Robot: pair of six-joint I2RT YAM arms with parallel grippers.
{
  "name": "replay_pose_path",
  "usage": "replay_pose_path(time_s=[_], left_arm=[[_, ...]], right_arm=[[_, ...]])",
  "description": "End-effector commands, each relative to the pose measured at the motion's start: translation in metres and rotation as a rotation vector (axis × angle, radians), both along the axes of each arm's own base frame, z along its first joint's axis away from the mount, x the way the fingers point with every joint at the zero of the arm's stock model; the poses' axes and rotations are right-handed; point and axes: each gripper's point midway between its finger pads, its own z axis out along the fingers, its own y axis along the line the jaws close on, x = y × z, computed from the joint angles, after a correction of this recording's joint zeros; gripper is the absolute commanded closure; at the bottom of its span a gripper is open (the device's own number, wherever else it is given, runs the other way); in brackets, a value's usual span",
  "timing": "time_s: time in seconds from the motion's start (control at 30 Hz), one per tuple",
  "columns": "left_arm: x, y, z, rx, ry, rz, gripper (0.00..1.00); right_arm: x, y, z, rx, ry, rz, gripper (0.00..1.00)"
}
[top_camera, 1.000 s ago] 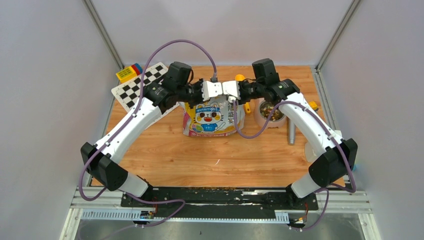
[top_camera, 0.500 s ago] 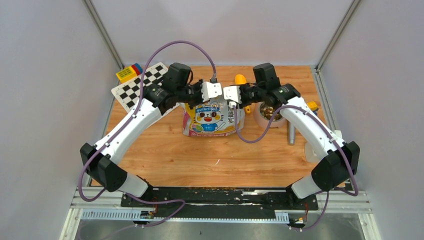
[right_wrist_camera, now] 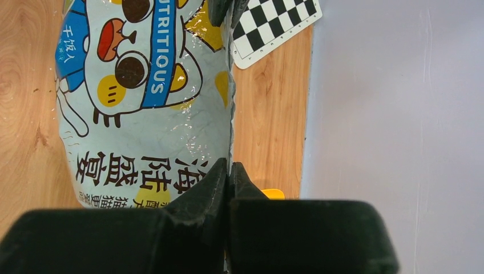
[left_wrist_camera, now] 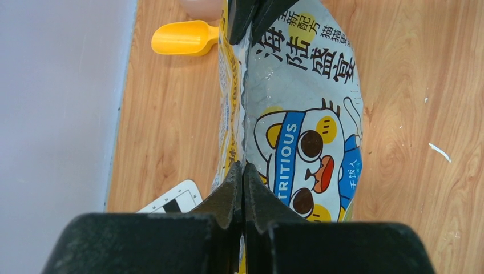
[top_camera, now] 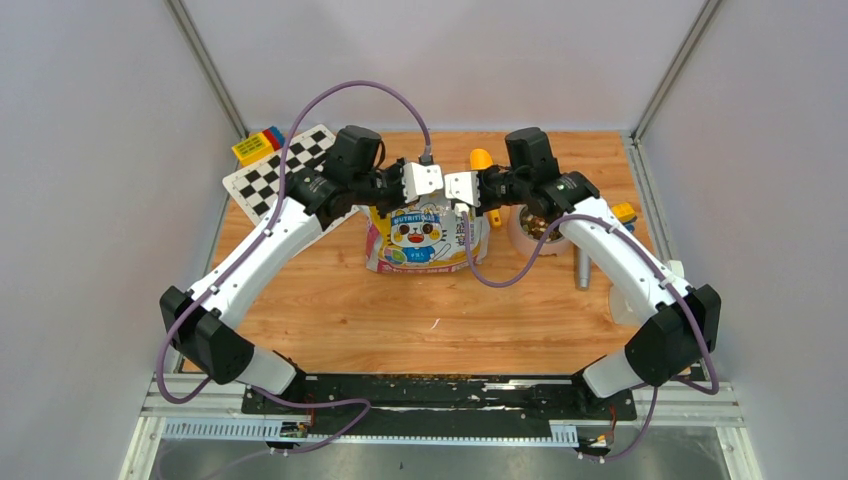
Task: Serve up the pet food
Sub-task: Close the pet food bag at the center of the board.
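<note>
Wooden worktop (top_camera: 330, 300) carries the upright bag (top_camera: 425, 240); left claw (left_wrist_camera: 243, 171) and right claw (right_wrist_camera: 229, 168) each pinch its top edge. Some pet food (top_camera: 541, 222) lies in the bowl (top_camera: 517, 238) beside it. Bag-opening seems underway; next, spread the mouth evenly.

Surfaces: mostly plastic, on a wood top.
bag (left_wrist_camera: 308, 114): glossy printed plastic film, crinkled, glare patches. table (top_camera: 400, 310): wood grain, satin finish, a few pale scuffs. scoop (left_wrist_camera: 182, 39): smooth yellow plastic, slight sheen. left gripper (left_wrist_camera: 244, 171) and right gripper (right_wrist_camera: 228, 168): matt black plastic jaws, finely textured. checkerboard (right_wrist_camera: 274, 28): flat matt print, card or paper, can't tell which. bowl (top_camera: 517, 236): pale translucent plastic. pet food (top_camera: 543, 220) in it: brown, dry-looking, matt; too small for more. rod (top_camera: 582, 268): bare grey metal, dull sheen. arm shells (top_camera: 255, 255): smooth white plastic, semi-gloss. cable (top_camera: 365, 84): purple rubbery jacket. walls (top_camera: 100, 150): plain matt grey.
</note>
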Motion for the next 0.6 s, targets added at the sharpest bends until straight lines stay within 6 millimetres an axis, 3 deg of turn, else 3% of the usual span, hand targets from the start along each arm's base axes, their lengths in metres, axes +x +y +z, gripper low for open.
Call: replay_pose_path(time_s=[0.0, 0.17, 0.23, 0.3, 0.57], left_arm=[[-0.008, -0.002, 0.015, -0.045, -0.016, -0.014, 1.0], [-0.009, -0.001, 0.017, -0.045, -0.018, -0.016, 1.0], [-0.01, -0.001, 0.019, -0.048, -0.017, -0.017, 1.0], [-0.011, -0.002, 0.019, -0.053, -0.014, -0.02, 1.0], [-0.012, -0.002, 0.017, -0.062, -0.009, -0.016, 1.0]], right_arm=[[0.001, -0.002, 0.024, 0.023, -0.083, -0.02, 1.0], [-0.006, 0.002, 0.03, 0.052, -0.036, -0.005, 0.97], [-0.008, 0.005, 0.032, 0.067, -0.02, 0.008, 0.77], [-0.011, 0.009, 0.034, 0.086, 0.0, 0.019, 0.69], [-0.008, 0.014, 0.036, 0.118, -0.029, 0.011, 0.67]])
